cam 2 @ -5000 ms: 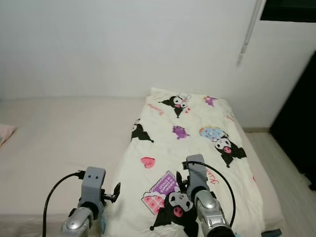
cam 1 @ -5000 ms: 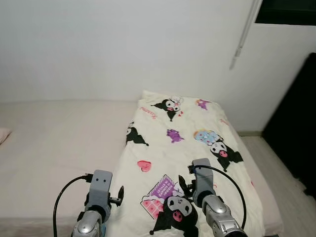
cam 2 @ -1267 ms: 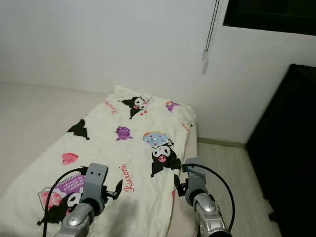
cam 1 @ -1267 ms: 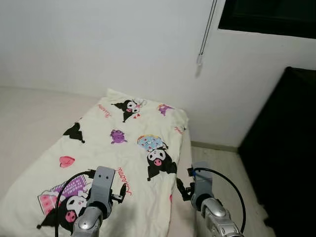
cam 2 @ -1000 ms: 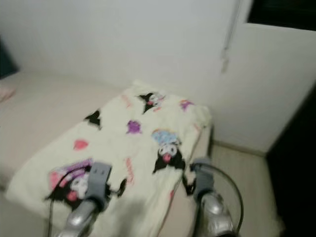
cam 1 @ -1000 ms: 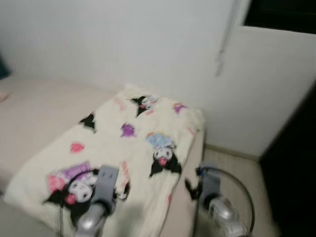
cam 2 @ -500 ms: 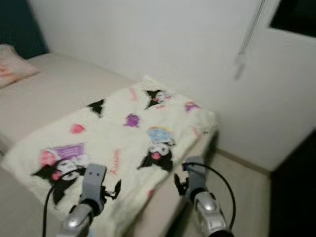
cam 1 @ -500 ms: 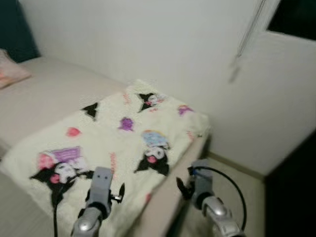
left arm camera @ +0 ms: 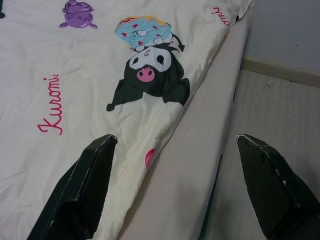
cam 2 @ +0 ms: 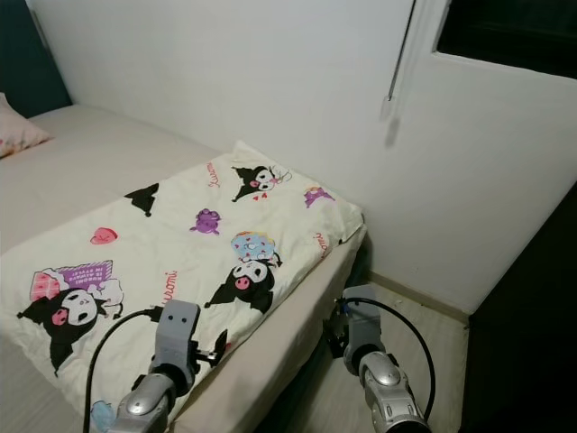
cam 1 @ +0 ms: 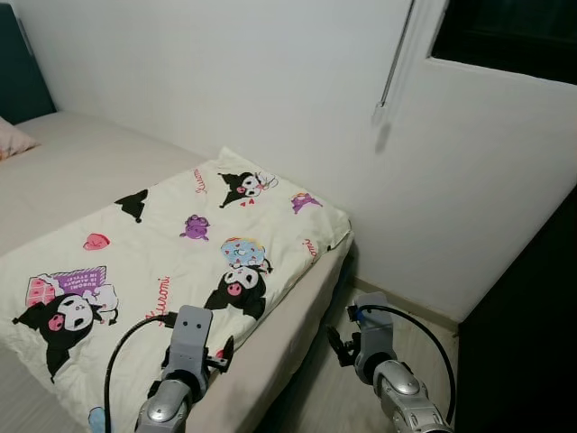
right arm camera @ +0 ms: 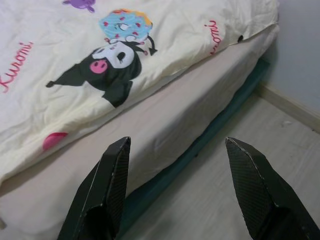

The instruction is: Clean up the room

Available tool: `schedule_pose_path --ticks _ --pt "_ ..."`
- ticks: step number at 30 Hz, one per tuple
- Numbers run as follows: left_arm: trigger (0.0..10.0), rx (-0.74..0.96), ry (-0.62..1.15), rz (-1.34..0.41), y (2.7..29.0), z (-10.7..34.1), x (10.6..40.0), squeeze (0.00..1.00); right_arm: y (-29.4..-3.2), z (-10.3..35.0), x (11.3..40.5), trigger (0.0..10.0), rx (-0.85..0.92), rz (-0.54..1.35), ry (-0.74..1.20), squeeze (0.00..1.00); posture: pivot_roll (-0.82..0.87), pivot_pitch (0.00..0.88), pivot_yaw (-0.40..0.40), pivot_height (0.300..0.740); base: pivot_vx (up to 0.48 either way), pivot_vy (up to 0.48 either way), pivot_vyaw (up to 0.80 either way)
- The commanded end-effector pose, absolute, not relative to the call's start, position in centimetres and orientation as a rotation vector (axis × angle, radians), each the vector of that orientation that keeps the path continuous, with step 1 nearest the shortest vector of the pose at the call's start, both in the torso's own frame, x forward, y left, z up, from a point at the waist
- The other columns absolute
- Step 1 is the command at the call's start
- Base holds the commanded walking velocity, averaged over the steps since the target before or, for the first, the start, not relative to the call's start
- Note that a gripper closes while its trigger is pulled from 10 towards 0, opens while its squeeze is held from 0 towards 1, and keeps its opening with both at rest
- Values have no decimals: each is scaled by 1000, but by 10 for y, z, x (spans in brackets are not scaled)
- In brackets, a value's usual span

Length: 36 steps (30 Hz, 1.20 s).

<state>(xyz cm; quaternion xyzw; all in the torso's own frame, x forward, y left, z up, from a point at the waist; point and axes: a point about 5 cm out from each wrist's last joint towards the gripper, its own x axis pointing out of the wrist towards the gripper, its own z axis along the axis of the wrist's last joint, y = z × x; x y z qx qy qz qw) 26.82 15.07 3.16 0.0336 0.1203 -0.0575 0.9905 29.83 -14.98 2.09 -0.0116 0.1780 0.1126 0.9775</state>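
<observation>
Standing at the bed's corner, holding nothing: left gripper [left arm camera: 175, 185] spread wide over the cartoon blanket [cam 1: 171, 253] edge, right gripper [right arm camera: 175, 192] spread over the mattress [right arm camera: 165, 125] side and floor [right arm camera: 240, 150]. Judging tidying barely begun, blanket lying fairly flat, nothing grasped yet.

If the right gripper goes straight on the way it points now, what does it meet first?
Probably the mattress side, just below the blanket edge; the open right gripper aims about there, though depth is unclear.
</observation>
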Motion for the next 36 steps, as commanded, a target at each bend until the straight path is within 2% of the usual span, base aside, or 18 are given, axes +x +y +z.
schedule_pose_path --ticks 1,10,29,36 --pt "10000 67 276 -98 156 26 265 0 -148 18 296 10000 -15 233 374 0 -18 58 -78 740 0 0 0" --pt "10000 83 279 -94 157 26 267 0 -146 20 298 10000 -31 251 372 0 -19 59 -77 740 0 0 0" --pt "10000 59 286 -104 153 25 262 0 -146 17 294 10000 -45 275 386 0 -23 78 -70 740 0 0 800" --pt "10000 67 284 -127 148 26 262 0 -146 17 294 10000 -29 263 384 0 -25 86 -66 740 0 0 0"
